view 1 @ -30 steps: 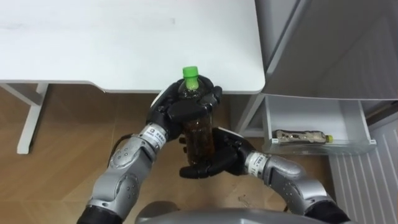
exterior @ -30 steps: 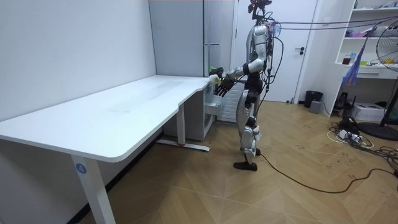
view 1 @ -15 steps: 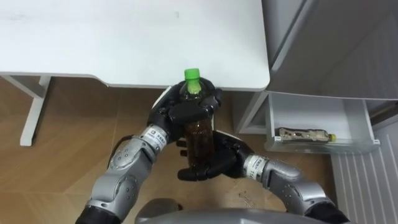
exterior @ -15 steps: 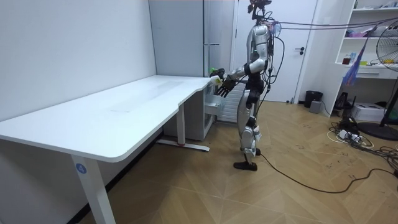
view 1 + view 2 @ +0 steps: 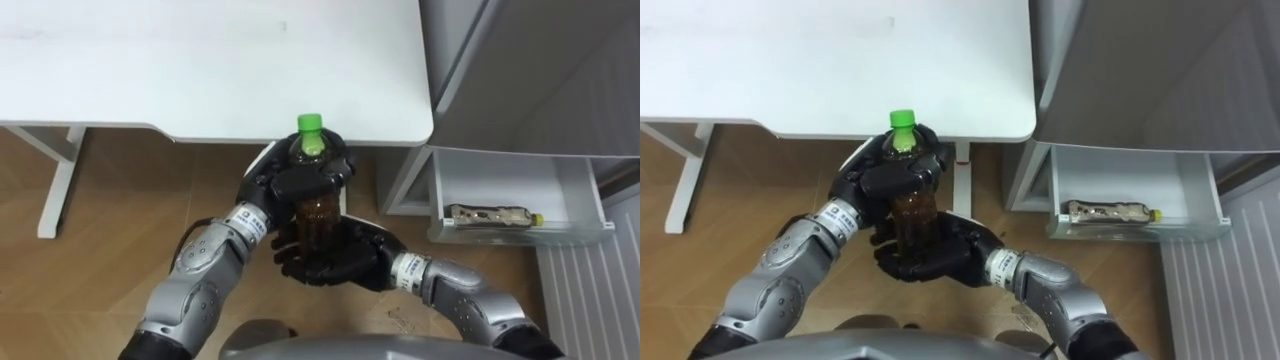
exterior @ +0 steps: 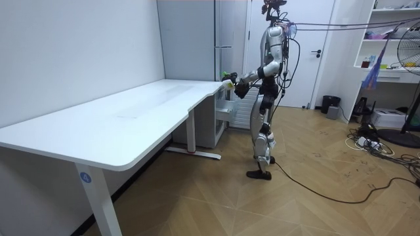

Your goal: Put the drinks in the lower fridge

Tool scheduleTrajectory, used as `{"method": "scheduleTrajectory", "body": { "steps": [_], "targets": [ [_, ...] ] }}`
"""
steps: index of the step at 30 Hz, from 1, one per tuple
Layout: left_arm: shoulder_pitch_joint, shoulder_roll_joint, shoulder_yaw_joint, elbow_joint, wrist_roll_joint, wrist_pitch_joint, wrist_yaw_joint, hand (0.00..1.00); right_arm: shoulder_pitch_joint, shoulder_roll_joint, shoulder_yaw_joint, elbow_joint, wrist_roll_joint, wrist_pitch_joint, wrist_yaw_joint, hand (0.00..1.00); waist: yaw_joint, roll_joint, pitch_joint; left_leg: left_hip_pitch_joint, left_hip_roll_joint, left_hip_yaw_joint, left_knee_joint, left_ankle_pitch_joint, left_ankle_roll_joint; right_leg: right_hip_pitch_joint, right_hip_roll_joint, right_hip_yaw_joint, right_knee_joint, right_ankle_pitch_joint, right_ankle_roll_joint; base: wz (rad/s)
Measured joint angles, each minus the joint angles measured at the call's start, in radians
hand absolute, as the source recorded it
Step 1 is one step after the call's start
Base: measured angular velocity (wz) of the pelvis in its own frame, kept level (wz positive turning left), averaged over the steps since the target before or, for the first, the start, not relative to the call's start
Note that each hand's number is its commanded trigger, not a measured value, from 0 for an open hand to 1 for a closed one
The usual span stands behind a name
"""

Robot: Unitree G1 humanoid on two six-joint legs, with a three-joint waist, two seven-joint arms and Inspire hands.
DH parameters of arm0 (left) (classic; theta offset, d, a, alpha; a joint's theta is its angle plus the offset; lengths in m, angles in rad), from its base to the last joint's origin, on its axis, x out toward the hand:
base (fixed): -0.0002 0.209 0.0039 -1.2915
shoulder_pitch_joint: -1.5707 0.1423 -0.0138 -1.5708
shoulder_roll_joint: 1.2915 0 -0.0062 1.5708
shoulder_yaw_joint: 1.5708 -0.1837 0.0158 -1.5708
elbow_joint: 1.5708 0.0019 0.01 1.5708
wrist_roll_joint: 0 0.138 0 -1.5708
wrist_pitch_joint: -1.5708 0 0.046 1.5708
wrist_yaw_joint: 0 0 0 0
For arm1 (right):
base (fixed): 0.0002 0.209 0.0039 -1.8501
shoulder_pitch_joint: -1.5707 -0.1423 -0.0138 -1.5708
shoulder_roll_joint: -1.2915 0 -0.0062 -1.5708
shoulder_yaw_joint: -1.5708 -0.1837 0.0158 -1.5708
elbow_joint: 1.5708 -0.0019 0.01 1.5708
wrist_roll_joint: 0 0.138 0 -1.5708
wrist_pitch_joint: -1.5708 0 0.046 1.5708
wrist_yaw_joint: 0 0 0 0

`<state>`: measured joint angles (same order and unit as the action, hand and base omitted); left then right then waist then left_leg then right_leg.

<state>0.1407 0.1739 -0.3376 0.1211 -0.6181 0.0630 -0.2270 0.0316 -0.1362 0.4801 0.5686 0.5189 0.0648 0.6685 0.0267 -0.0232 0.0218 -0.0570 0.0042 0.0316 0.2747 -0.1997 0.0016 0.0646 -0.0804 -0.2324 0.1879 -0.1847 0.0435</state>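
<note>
I hold a brown drink bottle [image 5: 318,212] with a green cap [image 5: 310,124] upright in front of me, just off the white table's [image 5: 200,70] near edge. My left hand [image 5: 298,180] is curled round its neck and shoulder. My right hand [image 5: 338,264] wraps its lower half from below. The same bottle [image 5: 914,214] and both hands show in the right eye view. A second bottle [image 5: 490,214] lies on its side in the open white fridge drawer [image 5: 520,190] to my right. In the room view I stand at the table's end by the fridge [image 6: 223,39].
The grey fridge front [image 5: 540,70] rises above the drawer at the upper right. A ribbed white panel [image 5: 590,290] stands at the lower right. The table leg [image 5: 55,195] is at the left, with wooden floor [image 5: 120,200] below.
My right hand has slid up and closed more round the bottle's lower half, covering more of it. The left hand and the bottle have stayed in place.
</note>
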Motion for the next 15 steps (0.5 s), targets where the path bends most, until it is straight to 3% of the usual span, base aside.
{"method": "scheduleTrajectory", "body": {
  "steps": [10,12,14,15],
  "targets": [
    [-0.001,0.003,-0.007,0.000,0.001,0.000,0.000,1.00,0.000,-0.004,0.006,0.000,0.000,0.001,-0.002,1.00,0.000,0.001,0.0000,0.000,0.000,0.001,0.000,0.000,0.000,-0.001,0.001,0.010,0.000,0.000,0.000,0.00],
    [-0.001,0.002,-0.007,0.000,0.001,0.000,0.000,0.87,0.000,-0.004,0.006,0.000,0.000,0.001,-0.002,1.00,0.000,0.001,-0.0001,0.000,0.000,0.001,0.000,0.000,0.000,-0.001,0.001,0.010,0.000,0.000,0.000,0.00],
    [-0.001,0.002,-0.007,0.000,0.001,0.000,0.000,0.66,0.000,-0.004,0.006,0.000,0.000,0.001,-0.002,1.00,0.000,0.001,-0.0001,0.000,0.000,0.001,0.000,0.000,0.000,-0.001,0.001,0.010,0.000,0.000,0.000,0.00],
    [-0.001,0.002,-0.007,0.000,0.001,0.000,0.000,0.32,0.000,-0.004,0.006,0.000,0.000,0.001,-0.002,1.00,0.000,0.001,-0.0001,0.000,0.000,0.001,0.000,0.000,0.000,-0.001,0.001,0.010,0.000,0.000,0.000,0.00]
  ]
}}
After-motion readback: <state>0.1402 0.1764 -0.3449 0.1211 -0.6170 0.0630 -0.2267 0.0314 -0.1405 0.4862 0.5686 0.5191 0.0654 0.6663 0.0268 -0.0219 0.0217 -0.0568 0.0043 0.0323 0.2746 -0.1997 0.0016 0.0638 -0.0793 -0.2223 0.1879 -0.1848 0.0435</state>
